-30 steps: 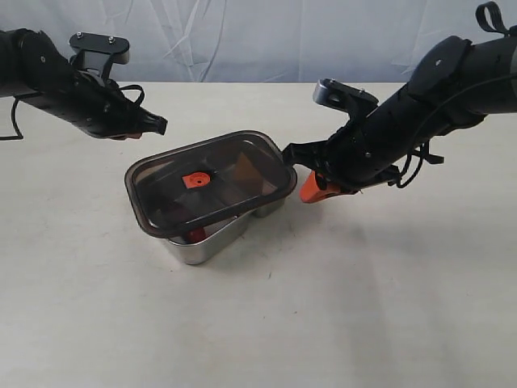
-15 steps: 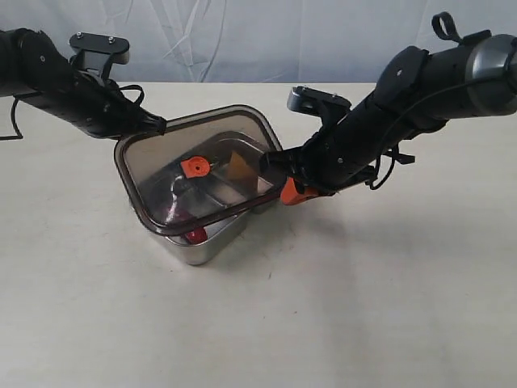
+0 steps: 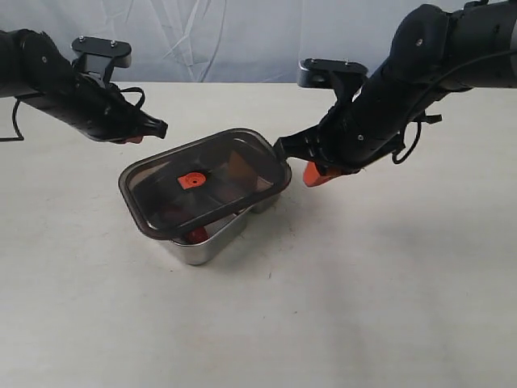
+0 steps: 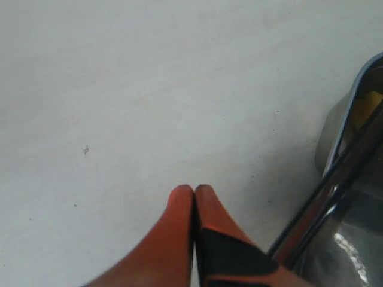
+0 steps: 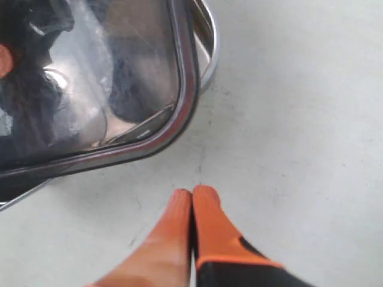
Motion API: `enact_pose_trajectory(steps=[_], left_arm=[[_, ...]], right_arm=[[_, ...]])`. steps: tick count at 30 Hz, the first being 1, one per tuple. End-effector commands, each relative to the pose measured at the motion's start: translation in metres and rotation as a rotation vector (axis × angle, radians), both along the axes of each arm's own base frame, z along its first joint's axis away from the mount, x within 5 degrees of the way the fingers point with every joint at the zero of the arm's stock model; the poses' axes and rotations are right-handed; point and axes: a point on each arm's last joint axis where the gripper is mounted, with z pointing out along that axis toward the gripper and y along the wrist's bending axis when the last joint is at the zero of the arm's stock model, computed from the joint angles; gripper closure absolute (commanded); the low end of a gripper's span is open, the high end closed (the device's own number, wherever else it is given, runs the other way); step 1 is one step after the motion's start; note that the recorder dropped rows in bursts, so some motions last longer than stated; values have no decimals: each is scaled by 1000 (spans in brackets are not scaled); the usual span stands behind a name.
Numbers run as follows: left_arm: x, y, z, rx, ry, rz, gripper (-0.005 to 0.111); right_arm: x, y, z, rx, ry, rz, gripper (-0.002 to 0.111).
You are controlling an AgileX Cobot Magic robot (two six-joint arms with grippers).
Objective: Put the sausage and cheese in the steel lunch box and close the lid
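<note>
Shiny 2-compartment steel lunch box (image 3: 203, 245) on white counter (image 3: 363, 307). Red toy sausage (image 3: 195, 235) in near compartment, yellow cheese wedge (image 4: 365, 107) farther in. Dark see-through lid (image 3: 234, 158) lies askew on top, unseated. Right gripper (image 5: 191, 191) just beside lid: jaws pressed together, empty. Left gripper (image 4: 194, 188) behind: same.

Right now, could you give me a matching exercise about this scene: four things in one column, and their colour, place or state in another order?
1. lid
2. sausage
3. steel lunch box
4. right claw

A. shut, beside the lid's right end
B. red, inside the box
C. dark, lying askew, not seated
D. silver metal, carrying the lid

Pairs: 1-C, 2-B, 3-D, 4-A.
</note>
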Motion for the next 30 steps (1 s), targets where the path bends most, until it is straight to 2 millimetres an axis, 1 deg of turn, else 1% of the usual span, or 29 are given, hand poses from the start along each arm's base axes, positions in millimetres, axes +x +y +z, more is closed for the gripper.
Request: enact_pose_trajectory(steps=[1,11,19,24,30], left_arm=[[-1,0,-1,3,20,-6,107],[-14,-4,-6,-13,170,-40,107],[-23,-13,-8,-3,235,-87,107],[-26,-13,3,-9,227,-86,107],[-31,-10,21,5,194,-101,107]], right_arm=[[-1,-3,3,-25,5,2,109],[0,-3,3,-22,2,0,109],[-1,-3,3,-24,6,1,109],[-1,-3,2,-24,6,1,109],[1,-2,-7,-41,24,2,109]])
